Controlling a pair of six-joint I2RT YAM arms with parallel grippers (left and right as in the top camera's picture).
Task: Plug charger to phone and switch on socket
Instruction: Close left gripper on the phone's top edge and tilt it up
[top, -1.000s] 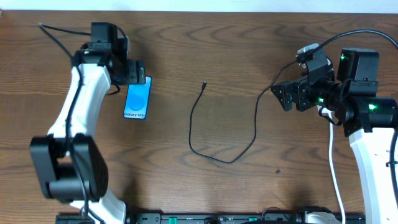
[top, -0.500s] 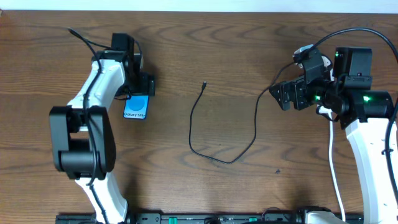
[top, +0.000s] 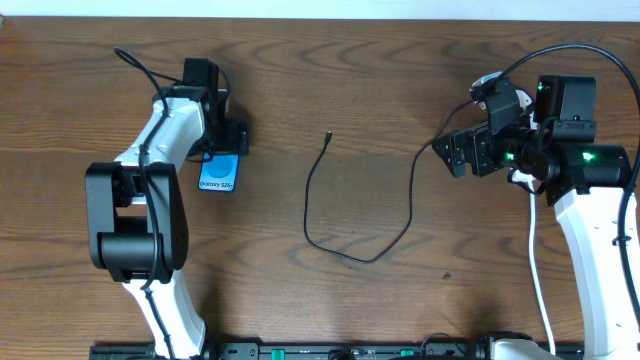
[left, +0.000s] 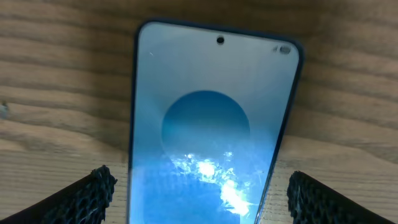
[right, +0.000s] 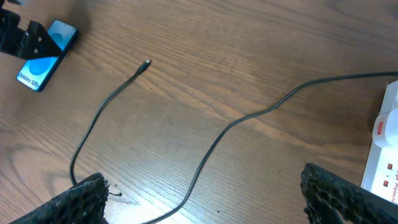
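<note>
On a wooden table (top: 400, 60), the left gripper (top: 226, 140) hangs low over the top end of the Galaxy S25 phone (top: 221, 172), which lies flat, screen up and lit blue, towards the left side of the table. From the left wrist camera, the two black fingertips (left: 96, 193) stand wide apart on either side of the phone (left: 208, 124), close to its edges but not gripping it. Near the middle of the table, the black charger cable (right: 231, 124) lies in a loose open loop; its small plug tip (top: 328, 135) rests on the wood well apart from the phone, touched by neither arm. At the right side, the right gripper (top: 458, 155) faces the table's middle with its fingers spread wide and nothing between them. The white power strip (right: 387, 168), with red markings, shows only at the right edge of the right wrist view and is largely hidden under that arm from above. A white cord (top: 535, 270) trails from it towards the near edge.
</note>
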